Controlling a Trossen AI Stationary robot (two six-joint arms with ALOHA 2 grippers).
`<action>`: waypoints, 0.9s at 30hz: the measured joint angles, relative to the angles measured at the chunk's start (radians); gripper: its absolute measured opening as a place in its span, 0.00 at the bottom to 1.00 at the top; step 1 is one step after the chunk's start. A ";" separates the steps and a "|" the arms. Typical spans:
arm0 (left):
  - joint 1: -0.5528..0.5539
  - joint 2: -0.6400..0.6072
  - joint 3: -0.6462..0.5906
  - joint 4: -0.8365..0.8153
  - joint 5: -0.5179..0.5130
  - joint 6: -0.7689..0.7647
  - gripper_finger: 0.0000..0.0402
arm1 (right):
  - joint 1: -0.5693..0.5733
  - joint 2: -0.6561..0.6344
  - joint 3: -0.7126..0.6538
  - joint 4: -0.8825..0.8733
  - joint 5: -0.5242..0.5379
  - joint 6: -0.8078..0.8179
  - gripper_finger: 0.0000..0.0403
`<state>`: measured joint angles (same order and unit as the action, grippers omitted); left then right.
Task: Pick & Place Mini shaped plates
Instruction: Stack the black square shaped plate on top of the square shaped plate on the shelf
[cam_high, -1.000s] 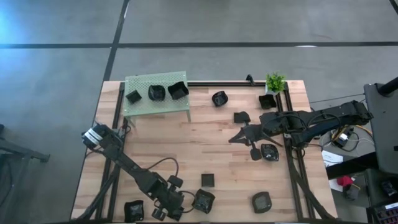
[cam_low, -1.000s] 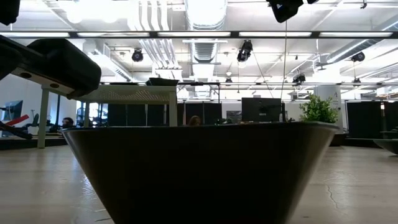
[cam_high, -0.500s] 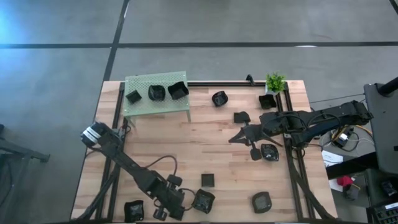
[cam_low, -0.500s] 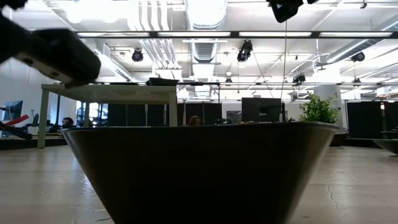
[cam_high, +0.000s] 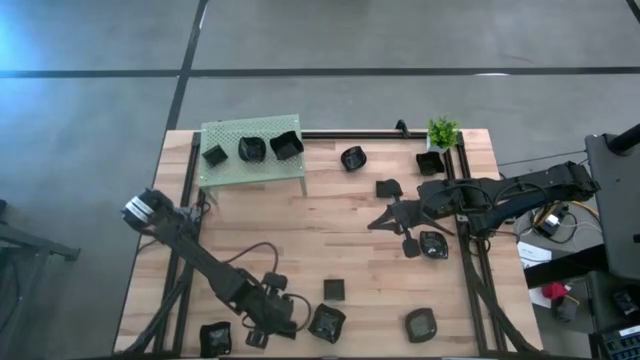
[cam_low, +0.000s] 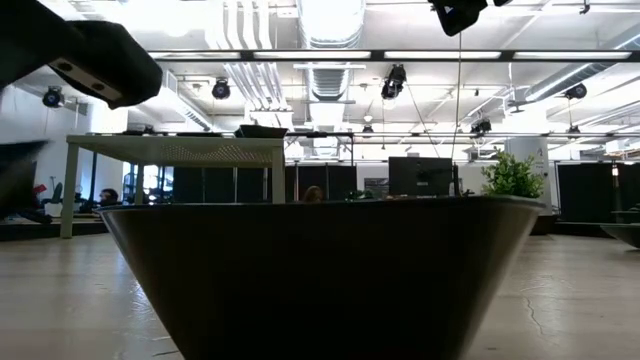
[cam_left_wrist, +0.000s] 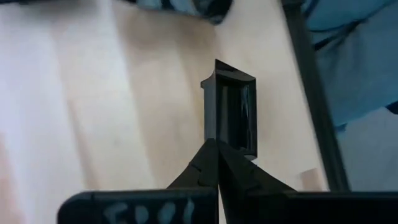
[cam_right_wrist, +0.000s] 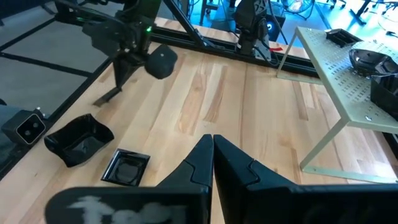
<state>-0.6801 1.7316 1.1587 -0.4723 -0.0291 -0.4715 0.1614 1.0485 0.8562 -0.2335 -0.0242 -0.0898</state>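
Left end effector pinching a plate

My left end effector is clenched on a square mini plate's rim — near the worktop's front edge; right end effector clenched empty, mid-worktop.

Pale wood table, glossy black plates

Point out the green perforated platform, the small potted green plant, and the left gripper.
Green perforated platform (cam_high: 225, 172): high view, bare front part of its top.
Small potted green plant (cam_high: 442, 131): high view, its leaves.
Left gripper (cam_left_wrist: 216, 144): left wrist view, where its shut fingertips meet on a square black dish.
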 joint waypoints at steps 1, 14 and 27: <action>0.002 -0.005 0.000 -0.015 -0.013 -0.012 0.00 | 0.000 0.000 0.000 0.000 0.000 0.000 0.02; 0.031 -0.191 0.000 -0.175 -0.159 -0.148 0.00 | 0.000 0.000 0.000 0.004 0.000 -0.015 0.02; 0.081 -0.477 0.000 -0.334 -0.418 -0.362 0.00 | 0.000 0.000 0.000 0.005 0.000 -0.015 0.02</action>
<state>-0.5988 1.2549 1.1587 -0.8060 -0.4470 -0.8335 0.1612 1.0487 0.8562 -0.2287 -0.0244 -0.1051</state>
